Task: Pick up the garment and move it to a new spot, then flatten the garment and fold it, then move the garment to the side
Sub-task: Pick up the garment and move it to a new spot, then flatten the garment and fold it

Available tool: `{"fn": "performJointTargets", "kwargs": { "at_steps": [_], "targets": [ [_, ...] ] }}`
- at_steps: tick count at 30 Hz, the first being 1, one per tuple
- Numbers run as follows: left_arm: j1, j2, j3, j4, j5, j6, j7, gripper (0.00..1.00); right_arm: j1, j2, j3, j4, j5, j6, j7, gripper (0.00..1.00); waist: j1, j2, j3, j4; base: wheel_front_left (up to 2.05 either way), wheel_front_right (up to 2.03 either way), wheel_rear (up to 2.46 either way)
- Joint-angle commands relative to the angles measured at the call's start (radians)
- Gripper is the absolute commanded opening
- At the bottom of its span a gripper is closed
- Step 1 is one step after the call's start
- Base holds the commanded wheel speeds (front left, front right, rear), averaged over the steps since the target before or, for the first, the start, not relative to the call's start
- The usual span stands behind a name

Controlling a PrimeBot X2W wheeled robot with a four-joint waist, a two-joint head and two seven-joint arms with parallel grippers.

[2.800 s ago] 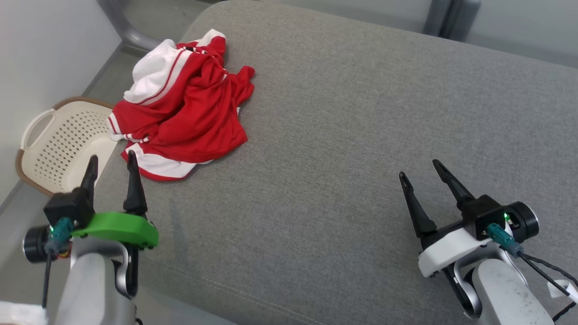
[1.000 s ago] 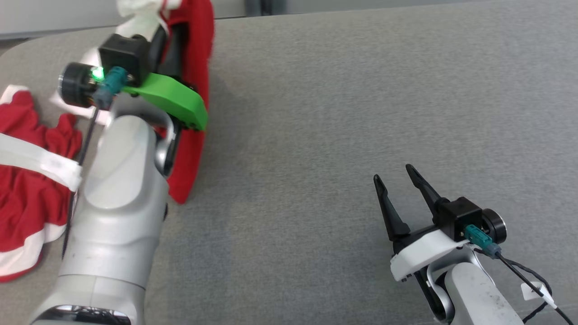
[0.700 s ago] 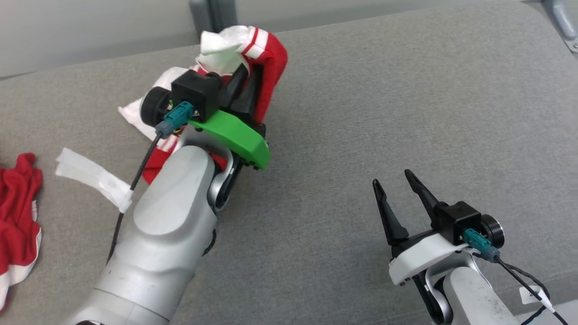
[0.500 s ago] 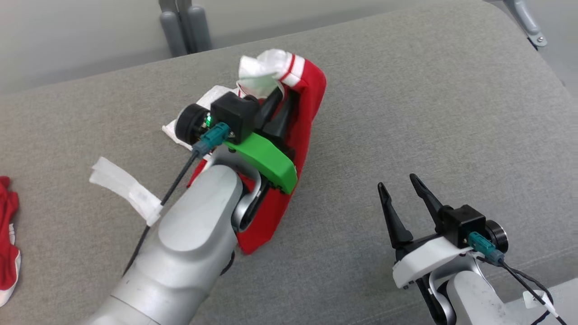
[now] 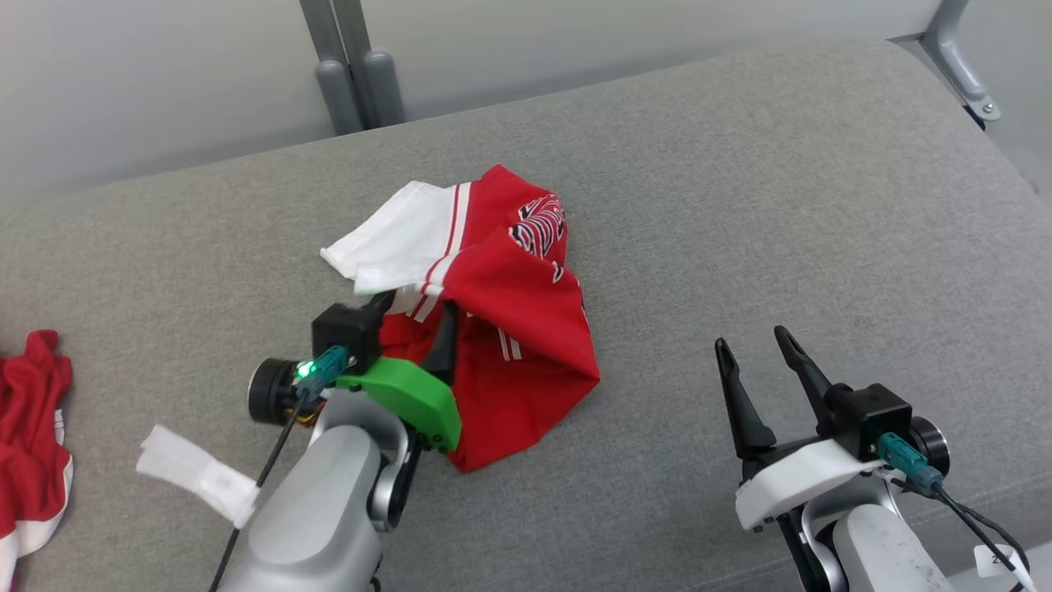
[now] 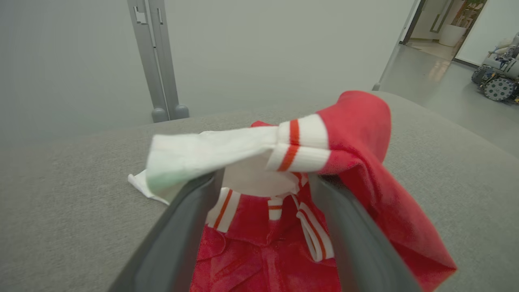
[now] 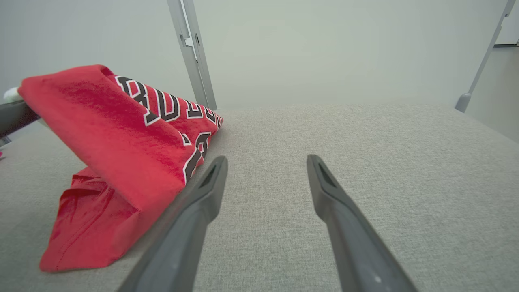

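Grey padded surface point(image 5: 740, 205) carrying the red-and-white garment point(image 5: 526, 329) at its middle, just released as the left gripper point(image 5: 417, 306) fingers spread wide beneath draped cloth, right gripper point(image 5: 751, 339) fingers wide, empty; flattening likely follows.

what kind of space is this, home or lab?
Probably a lab or office test area: bare pale walls with grey metal posts, a grey padded bench as worktop, a wheeled machine parked down the hallway.
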Motion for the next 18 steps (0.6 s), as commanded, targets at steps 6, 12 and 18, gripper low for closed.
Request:
{"fn": "performJointTargets", "kwargs": {
  "at_steps": [6, 12, 18],
  "targets": [
    [0.180, 0.033, 0.154, -0.069, 0.075, 0.001, 0.000, 1.00, 0.037, -0.001, -0.004, -0.002, -0.003, 0.000, -0.003, 1.00, 0.0000, 0.0000, -0.061, 0.070, 0.00, 0.00, 0.00],
    [0.356, 0.026, 0.299, -0.180, 0.163, -0.002, 0.000, 1.00, 0.065, 0.000, -0.002, 0.003, -0.003, 0.000, -0.003, 1.00, 0.0000, 0.0000, -0.107, 0.104, 0.00, 0.00, 0.00],
    [0.511, 0.001, 0.424, -0.284, 0.234, 0.000, 0.000, 1.00, 0.085, -0.001, 0.007, 0.012, -0.004, 0.000, -0.003, 1.00, 0.0000, 0.0000, -0.139, 0.121, 0.00, 0.00, 0.00]
  ]
}}
